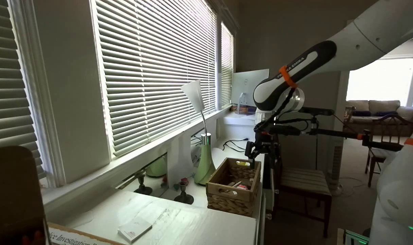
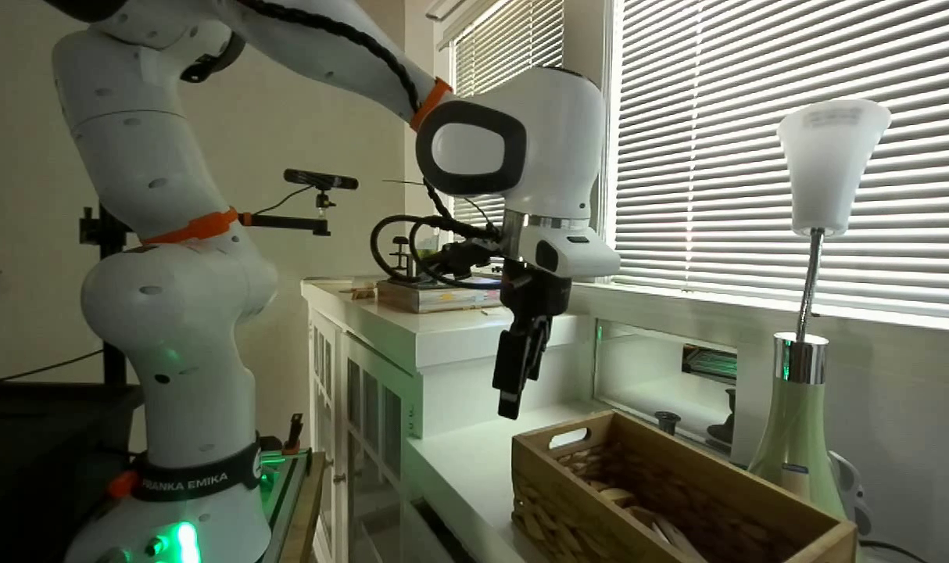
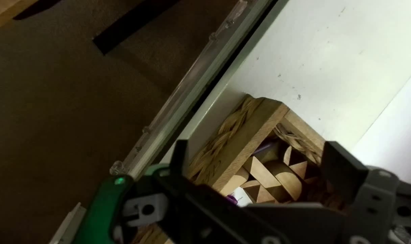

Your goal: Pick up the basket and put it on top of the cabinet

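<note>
Black and two-fingered, the gripper point(image 3: 258, 152) hangs with its fingers spread wide and only air between them. Left to right in an exterior view stand a raised white cabinet point(image 2: 377, 336) with glass-paned doors, then the gripper, its tips above and apart from the large rectangular tan-brown wicker basket point(image 2: 576, 504), which rests on a lower, flat white counter point(image 2: 474, 469), and a pale green lamp point(image 2: 799, 446) with a frosted cup-shaped shade.

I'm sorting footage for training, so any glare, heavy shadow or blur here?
Both exterior views: bright daylight glares through the blinds; in an exterior view, a green light flares; wrist view: the floor is very dark, the gripper fingers look slightly soft, the basket clearer.
</note>
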You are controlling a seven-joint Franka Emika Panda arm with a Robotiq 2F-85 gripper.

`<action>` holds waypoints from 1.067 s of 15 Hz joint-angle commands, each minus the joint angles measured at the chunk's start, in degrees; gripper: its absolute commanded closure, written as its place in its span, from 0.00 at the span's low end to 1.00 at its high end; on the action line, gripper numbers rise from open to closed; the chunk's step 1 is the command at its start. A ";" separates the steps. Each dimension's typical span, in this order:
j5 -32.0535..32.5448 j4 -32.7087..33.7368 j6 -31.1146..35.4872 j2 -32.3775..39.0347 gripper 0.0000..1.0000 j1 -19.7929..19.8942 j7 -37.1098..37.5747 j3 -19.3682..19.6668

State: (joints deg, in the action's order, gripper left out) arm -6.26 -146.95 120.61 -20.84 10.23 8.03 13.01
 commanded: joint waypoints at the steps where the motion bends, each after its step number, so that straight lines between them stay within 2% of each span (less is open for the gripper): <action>1: -0.39 0.82 -0.20 1.28 0.00 0.94 0.73 -1.25; 4: -0.44 1.73 -0.19 2.70 0.00 1.08 1.59 -1.34; 5: -0.45 2.49 -0.24 3.84 0.00 1.76 3.99 -1.29; 12: -7.74 7.99 -5.25 12.89 0.00 4.35 10.75 1.48; 16: -7.65 10.22 -1.83 16.90 0.00 5.24 19.99 0.96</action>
State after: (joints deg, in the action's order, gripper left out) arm -13.19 -139.36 117.83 -7.69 14.98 21.63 14.55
